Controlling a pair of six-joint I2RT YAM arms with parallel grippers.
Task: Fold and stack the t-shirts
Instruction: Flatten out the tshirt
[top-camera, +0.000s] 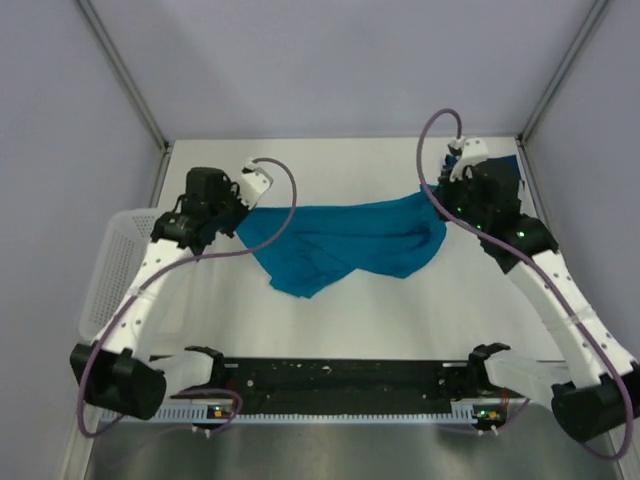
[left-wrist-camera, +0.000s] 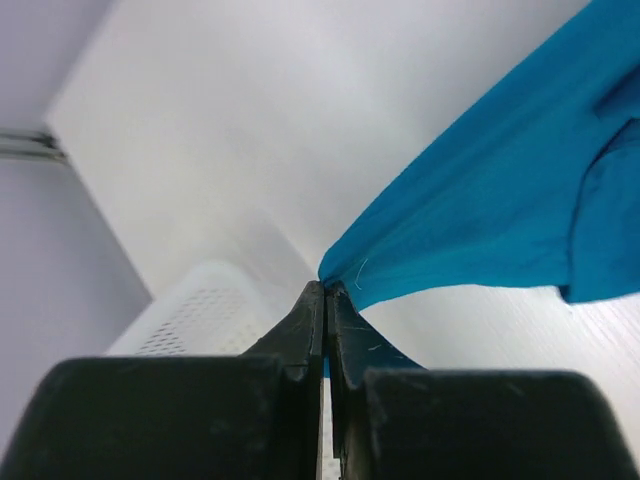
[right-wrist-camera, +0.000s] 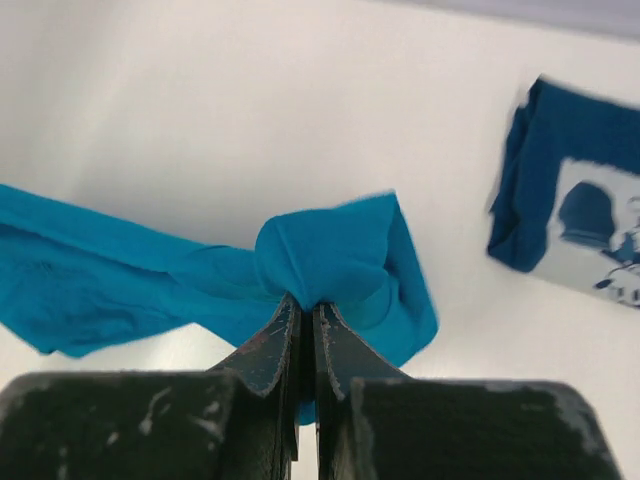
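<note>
The teal-blue t-shirt (top-camera: 340, 243) hangs stretched between my two grippers above the white table, sagging to a point at its lower middle. My left gripper (top-camera: 238, 222) is shut on the shirt's left edge; the left wrist view shows the jaws pinching the cloth (left-wrist-camera: 480, 210) at its corner. My right gripper (top-camera: 447, 205) is shut on the right end, where the cloth (right-wrist-camera: 330, 255) bunches at the jaw tips. The dark navy t-shirt with the pale print (right-wrist-camera: 575, 215) lies folded on the table at the far right, mostly hidden behind the right arm in the top view (top-camera: 508, 165).
A white mesh basket (top-camera: 112, 262) stands at the table's left edge and also shows in the left wrist view (left-wrist-camera: 205, 315). Grey walls and metal frame bars close in the back and sides. The arm bases sit along the near edge.
</note>
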